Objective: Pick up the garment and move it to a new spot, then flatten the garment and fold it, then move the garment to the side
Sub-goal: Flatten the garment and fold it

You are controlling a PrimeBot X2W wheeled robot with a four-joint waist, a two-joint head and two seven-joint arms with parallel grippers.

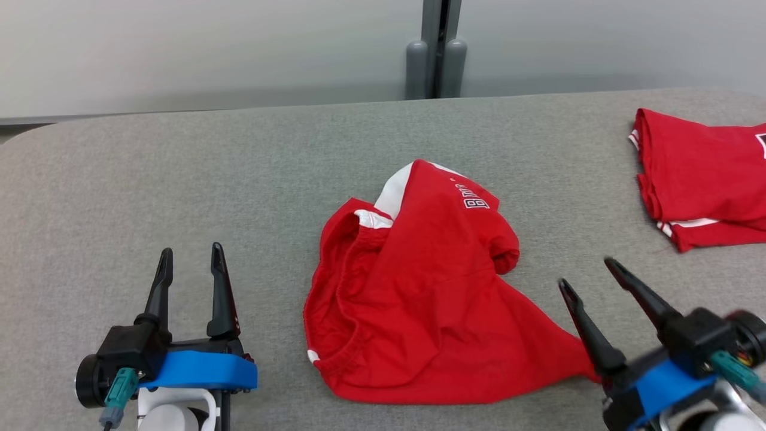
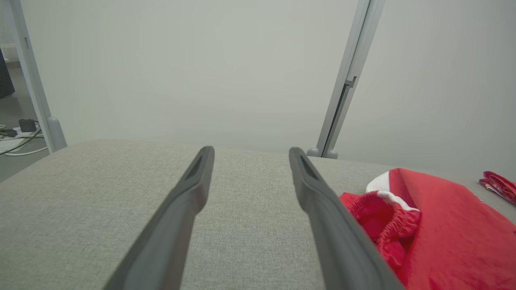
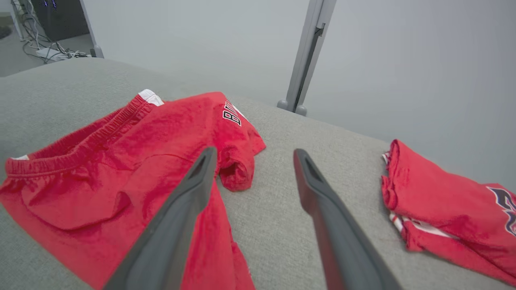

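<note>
- Near the middle of the tabletop [image 1: 179, 167], closer to its front edge than its far one, lies the garment [image 1: 413, 287]: red shorts in a crumpled heap, with the elastic waistband [image 1: 342, 287] bunched on the left side and white trim showing towards the far edge.
- One corner of the cloth [image 1: 568, 359] tapers to a point towards the front right corner, ending just beside the right gripper [image 1: 586, 272].
- That gripper's fingers stand wide apart with nothing between them. One finger crosses the red cloth in the right wrist view, but it does not touch.
- Over the front left of the tabletop, the left gripper [image 1: 191, 249] hovers beside the waistband side, its fingers equally spread and empty, aimed at the far edge.
- With a gripper on either side, the arms look placed for flattening; the heap is not yet smoothed or folded.
- By the far right corner rests a second red garment [image 1: 700, 179], folded and well apart.
</note>
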